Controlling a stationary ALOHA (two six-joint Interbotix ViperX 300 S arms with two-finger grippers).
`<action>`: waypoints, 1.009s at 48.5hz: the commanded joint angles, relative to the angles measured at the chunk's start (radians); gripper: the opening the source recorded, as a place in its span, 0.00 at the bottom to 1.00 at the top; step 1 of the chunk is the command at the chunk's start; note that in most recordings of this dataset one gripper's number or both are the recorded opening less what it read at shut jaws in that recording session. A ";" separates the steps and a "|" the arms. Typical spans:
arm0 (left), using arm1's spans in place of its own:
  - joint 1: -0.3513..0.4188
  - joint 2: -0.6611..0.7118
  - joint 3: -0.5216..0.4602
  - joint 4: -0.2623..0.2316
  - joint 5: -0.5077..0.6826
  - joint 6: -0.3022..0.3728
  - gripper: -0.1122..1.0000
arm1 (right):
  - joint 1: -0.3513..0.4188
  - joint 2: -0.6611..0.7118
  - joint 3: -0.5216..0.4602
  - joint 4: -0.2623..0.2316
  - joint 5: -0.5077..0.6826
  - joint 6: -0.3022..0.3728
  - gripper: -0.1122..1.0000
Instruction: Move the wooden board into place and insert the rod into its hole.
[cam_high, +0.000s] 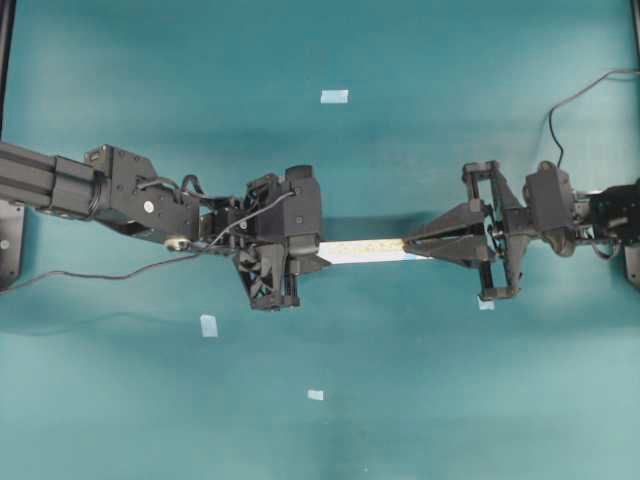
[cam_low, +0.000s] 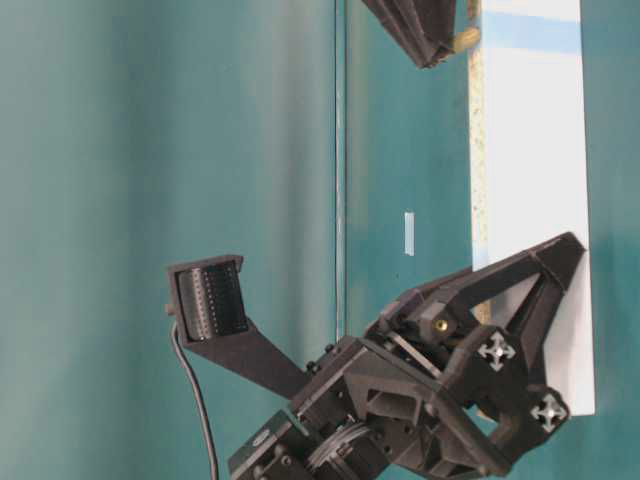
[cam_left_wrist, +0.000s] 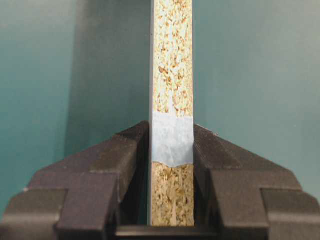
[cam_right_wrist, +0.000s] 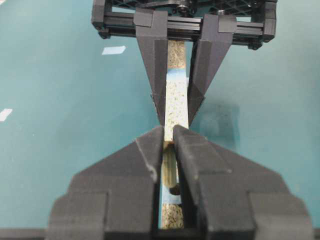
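Board: I see the long, narrow strip of pale whitish wood (cam_high: 365, 249) standing on its long edge between the two arms, its speckled chipboard edge facing up; in the table-level view its white face (cam_low: 530, 200) runs the length of the frame
Left gripper: my left gripper (cam_left_wrist: 171, 150) has its black fingers pressed against both faces of the board, just where a pale blue tape band (cam_left_wrist: 172, 137) wraps the edge; it grips the board's left end in the overhead view (cam_high: 300, 250)
Right gripper: my right gripper (cam_right_wrist: 168, 137) is nearly closed, pinching a tiny cream-white cylindrical peg (cam_right_wrist: 169, 167) between its fingers, directly above the board's top edge; in the overhead view its tips (cam_high: 412, 244) meet the board's right end
Rod: tip visible at the gripper's fingertips in the table-level view (cam_low: 464, 39), just beside the board's edge
Hole: I cannot make it out in any view
Surroundings: teal table (cam_high: 450, 400); small pale blue tape squares (cam_high: 334, 96) lie well apart on it
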 joint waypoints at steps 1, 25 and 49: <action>-0.006 -0.009 -0.009 0.000 -0.005 -0.006 0.30 | 0.005 -0.005 0.002 0.014 -0.006 -0.002 0.19; -0.008 -0.009 -0.011 0.002 -0.005 -0.006 0.30 | 0.006 0.012 0.012 0.054 0.008 -0.008 0.19; -0.012 -0.009 -0.011 0.002 -0.005 -0.008 0.30 | 0.006 0.012 0.023 0.077 0.026 -0.017 0.19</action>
